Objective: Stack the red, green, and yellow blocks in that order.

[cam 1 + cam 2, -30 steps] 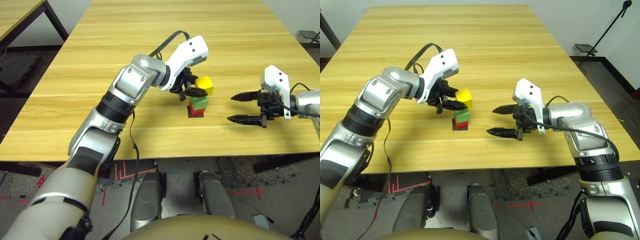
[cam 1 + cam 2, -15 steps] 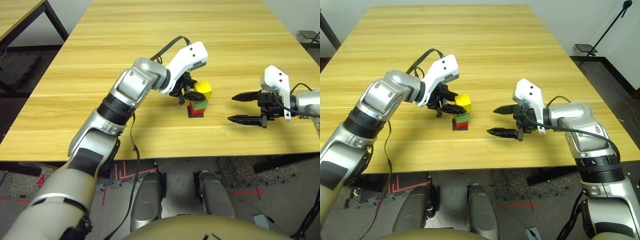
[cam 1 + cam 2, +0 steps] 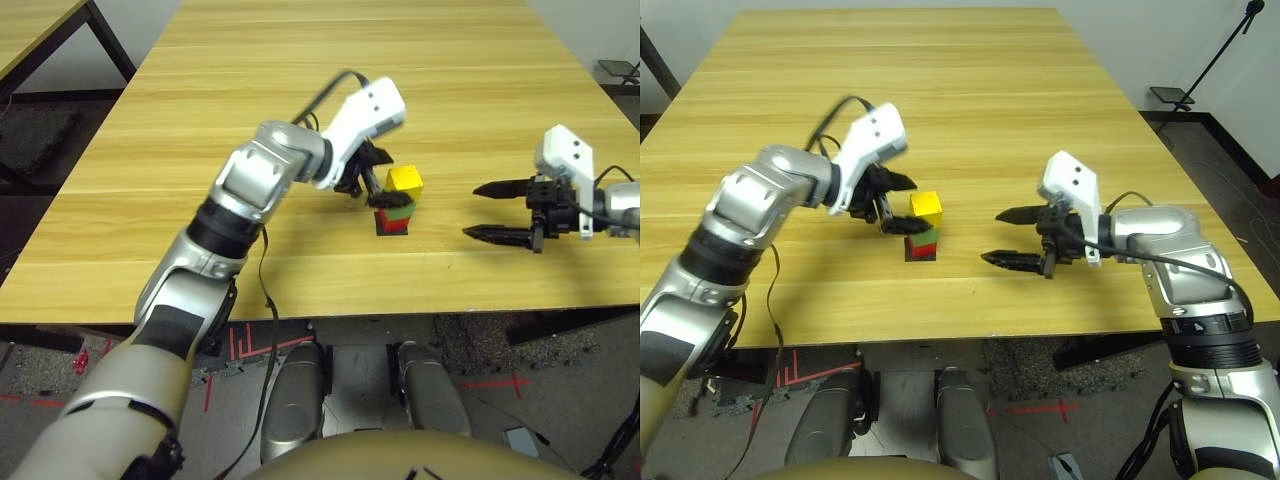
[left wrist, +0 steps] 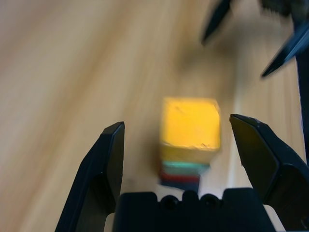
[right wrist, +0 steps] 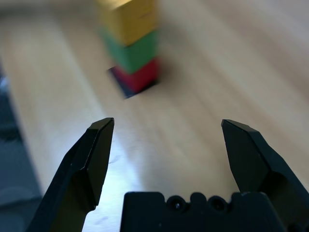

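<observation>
The three cubes stand in one tower on a flat black patch: the red block at the bottom, the green block on it, the yellow block on top. My left gripper is open just left of the tower, its fingers clear of the yellow block. Off to the tower's right, my right gripper is open with nothing in it, pointing at the stack.
The wooden table stretches wide behind and around the tower. Its front edge runs close below both grippers. Another table's corner shows at the far left, and a dark stand on the floor at the right.
My left gripper has let go of the yellow block and drawn back to the left; the block now rests on the green one. My right gripper has shifted slightly right.
</observation>
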You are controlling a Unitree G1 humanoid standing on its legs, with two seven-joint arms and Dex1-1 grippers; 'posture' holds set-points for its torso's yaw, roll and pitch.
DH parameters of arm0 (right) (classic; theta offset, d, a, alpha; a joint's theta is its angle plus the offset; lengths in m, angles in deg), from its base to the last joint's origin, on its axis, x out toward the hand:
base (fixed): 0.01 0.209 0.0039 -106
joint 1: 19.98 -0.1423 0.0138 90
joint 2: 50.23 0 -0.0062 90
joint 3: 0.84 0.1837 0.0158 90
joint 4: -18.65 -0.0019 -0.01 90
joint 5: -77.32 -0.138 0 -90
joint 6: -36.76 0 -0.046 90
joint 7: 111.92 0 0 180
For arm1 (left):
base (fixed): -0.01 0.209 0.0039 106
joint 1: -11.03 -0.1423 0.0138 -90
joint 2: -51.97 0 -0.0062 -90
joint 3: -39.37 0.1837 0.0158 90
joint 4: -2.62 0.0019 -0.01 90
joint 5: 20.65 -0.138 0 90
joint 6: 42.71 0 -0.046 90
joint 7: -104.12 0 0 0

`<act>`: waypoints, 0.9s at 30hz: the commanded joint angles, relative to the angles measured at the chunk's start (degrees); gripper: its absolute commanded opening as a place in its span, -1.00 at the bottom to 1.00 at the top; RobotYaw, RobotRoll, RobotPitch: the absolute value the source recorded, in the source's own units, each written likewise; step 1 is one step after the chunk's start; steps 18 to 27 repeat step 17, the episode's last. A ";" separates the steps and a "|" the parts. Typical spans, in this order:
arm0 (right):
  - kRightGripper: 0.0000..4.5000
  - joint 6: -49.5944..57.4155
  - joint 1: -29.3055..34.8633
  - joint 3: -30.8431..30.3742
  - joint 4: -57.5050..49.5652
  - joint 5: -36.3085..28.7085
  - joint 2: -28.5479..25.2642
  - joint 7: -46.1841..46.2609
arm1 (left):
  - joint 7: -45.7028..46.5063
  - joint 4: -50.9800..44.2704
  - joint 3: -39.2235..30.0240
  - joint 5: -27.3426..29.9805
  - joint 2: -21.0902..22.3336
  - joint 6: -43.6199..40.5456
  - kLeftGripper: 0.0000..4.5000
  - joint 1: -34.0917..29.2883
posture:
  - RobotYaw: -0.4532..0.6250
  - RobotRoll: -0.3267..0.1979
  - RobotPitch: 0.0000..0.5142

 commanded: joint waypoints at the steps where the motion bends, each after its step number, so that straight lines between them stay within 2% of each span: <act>1: 1.00 -0.65 -0.93 7.93 6.84 -1.36 2.15 8.67 | 11.43 -7.21 -12.89 1.35 -4.20 -2.97 0.99 -5.88 | -0.09 -0.06 -0.68; 2: 1.00 -2.58 -1.32 9.65 9.64 -1.00 3.02 11.07 | 15.29 -8.87 -16.12 1.19 -6.60 -2.92 0.99 -7.73 | -0.08 -0.06 -0.69; 4: 1.00 -9.78 -2.51 12.45 17.78 0.88 4.92 16.55 | 21.44 -10.30 -20.67 -0.66 -10.15 4.60 0.99 -14.55 | -0.07 -0.10 -0.69; 8: 1.00 -24.61 -5.64 14.61 35.26 4.14 6.99 24.08 | 26.90 -6.26 -22.53 -4.67 -11.49 22.70 0.99 -27.24 | -0.08 -0.17 -0.65; 11: 1.00 -33.22 -7.67 14.71 45.84 5.91 7.30 26.97 | 28.77 -0.96 -22.64 -5.84 -11.88 33.01 0.99 -32.17 | -0.07 -0.19 -0.65; 17: 1.00 -43.37 -10.96 14.73 59.84 7.77 7.49 31.27 | 32.17 9.55 -24.18 -6.21 -11.82 46.91 0.99 -34.83 | 0.00 -0.22 -0.66; 27: 1.00 -43.37 -10.96 14.73 59.84 7.77 7.49 31.27 | 32.17 9.55 -24.18 -6.21 -11.82 46.91 0.99 -34.83 | 0.00 -0.22 -0.66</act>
